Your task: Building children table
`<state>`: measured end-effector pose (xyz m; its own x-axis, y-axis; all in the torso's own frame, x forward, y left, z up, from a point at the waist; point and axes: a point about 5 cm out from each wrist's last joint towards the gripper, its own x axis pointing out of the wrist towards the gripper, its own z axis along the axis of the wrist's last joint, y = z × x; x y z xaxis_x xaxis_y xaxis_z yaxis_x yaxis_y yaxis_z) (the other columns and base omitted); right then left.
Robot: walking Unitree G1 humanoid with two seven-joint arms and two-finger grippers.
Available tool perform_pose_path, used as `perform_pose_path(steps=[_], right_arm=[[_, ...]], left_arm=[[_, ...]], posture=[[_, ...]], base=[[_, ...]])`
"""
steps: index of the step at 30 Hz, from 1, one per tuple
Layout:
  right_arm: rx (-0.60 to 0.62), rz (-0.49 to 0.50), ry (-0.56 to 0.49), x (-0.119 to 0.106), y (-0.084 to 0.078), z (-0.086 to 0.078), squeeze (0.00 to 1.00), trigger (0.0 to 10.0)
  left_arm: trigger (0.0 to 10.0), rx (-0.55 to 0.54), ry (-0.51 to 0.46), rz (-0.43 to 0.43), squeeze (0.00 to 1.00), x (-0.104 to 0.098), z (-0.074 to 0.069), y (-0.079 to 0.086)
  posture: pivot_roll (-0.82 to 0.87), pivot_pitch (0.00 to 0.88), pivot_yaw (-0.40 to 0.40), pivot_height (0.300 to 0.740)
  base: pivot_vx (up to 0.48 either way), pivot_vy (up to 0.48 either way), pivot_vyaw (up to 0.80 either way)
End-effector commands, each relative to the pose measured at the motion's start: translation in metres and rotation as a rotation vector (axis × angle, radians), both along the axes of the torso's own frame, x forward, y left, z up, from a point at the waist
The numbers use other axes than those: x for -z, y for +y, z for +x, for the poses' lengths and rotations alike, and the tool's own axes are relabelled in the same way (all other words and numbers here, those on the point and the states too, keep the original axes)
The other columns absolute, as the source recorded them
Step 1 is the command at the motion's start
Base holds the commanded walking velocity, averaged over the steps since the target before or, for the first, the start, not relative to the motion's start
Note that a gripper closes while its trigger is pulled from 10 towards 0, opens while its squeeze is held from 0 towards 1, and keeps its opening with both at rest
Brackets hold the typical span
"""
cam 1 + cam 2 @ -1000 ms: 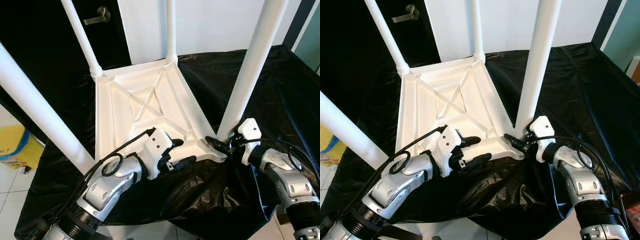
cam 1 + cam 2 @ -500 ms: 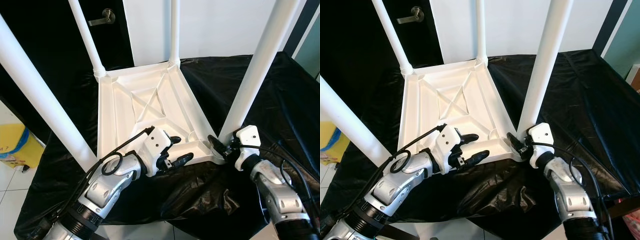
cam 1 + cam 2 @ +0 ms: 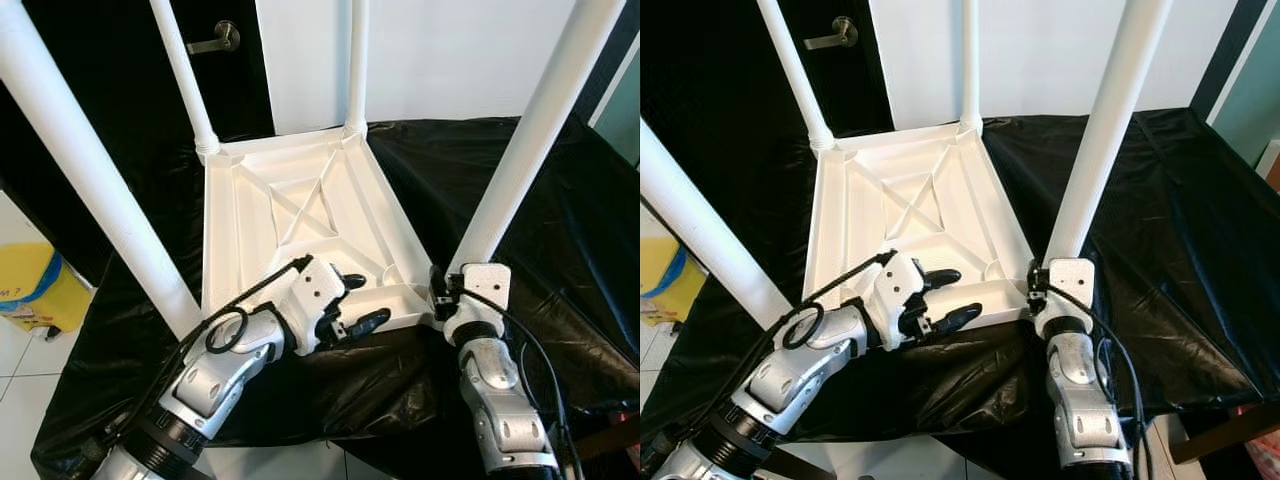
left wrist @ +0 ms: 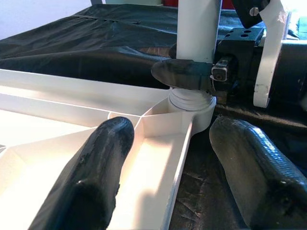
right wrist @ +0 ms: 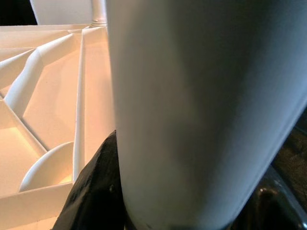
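A white children's table (image 3: pixel 290 210) lies upside down on a black cloth, its legs pointing up. My right gripper (image 3: pixel 440 290) is shut on the base of the near right leg (image 3: pixel 520 150), where that leg meets the corner socket. The right wrist view shows the leg (image 5: pixel 192 96) close up, with a black finger (image 5: pixel 96 191) pressed against its side. My left gripper (image 3: pixel 365 300) is open and straddles the table's near rim, one finger (image 4: pixel 91 177) inside the frame and one outside. The leg's base (image 4: pixel 192 96) also shows in the left wrist view.
The black cloth (image 3: pixel 560 230) covers the work surface and hangs over its near edge. Three more white legs (image 3: pixel 90 180) rise around the frame. A dark door with a lever handle (image 3: pixel 215 42) stands behind. A yellow bag (image 3: pixel 35 295) sits on the floor at left.
My right forearm has swung in from the right to sit straight below the near right leg, with the gripper staying at its base. The left gripper holds its place on the rim.
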<state>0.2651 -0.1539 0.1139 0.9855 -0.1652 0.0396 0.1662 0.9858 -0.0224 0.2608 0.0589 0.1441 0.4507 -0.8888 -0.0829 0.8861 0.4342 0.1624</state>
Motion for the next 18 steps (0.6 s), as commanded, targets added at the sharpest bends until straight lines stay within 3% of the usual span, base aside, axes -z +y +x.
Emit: perform_pose_path(steps=[1, 18], right_arm=[[0.045, -0.019, 0.073, 0.0136, -0.0065, -0.0044, 0.0, 10.0], [0.047, -0.032, 0.068, 0.0108, -0.0084, -0.0084, 0.0, 10.0]], left_arm=[[10.0, 0.062, 0.006, 0.02, 0.0, 0.0026, -0.0022, 0.001], [10.0, 0.028, -0.002, 0.018, 0.0, 0.0017, -0.0007, 0.0057]], posture=[[-0.17, 0.006, 0.019, 0.74], [-0.16, 0.028, 0.008, 0.74]], base=[[0.0, 0.0, 0.0], [0.0, 0.0, 0.0]])
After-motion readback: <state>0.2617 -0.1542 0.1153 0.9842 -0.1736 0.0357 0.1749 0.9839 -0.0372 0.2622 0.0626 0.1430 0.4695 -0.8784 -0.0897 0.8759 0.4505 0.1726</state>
